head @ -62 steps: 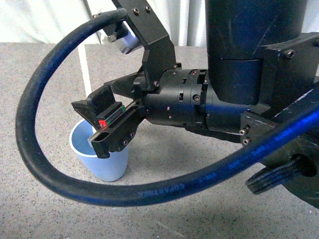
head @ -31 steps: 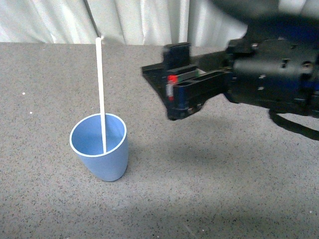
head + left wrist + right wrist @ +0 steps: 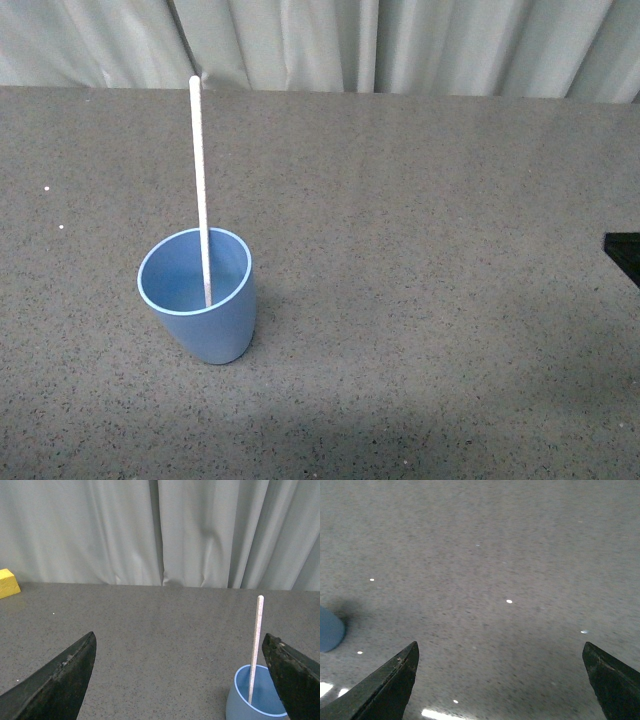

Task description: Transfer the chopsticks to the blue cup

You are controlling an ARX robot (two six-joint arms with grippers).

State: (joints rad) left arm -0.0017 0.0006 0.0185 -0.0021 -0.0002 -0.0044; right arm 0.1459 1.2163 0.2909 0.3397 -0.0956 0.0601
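Looks done: chopstick (image 3: 200,180) planted near-upright inside cup (image 3: 205,325) on the desk (image 3: 450,300), lower end down inside, most of its length above the rim. Left gripper (image 3: 178,635) and right gripper (image 3: 500,644) both spread wide, holding nothing. Easy to topple with a stray brush from an arm, given a tall stick in a narrow-based, probably light cup; best to keep clear.

text: none readable | labels: none | numbers: none | signs: none
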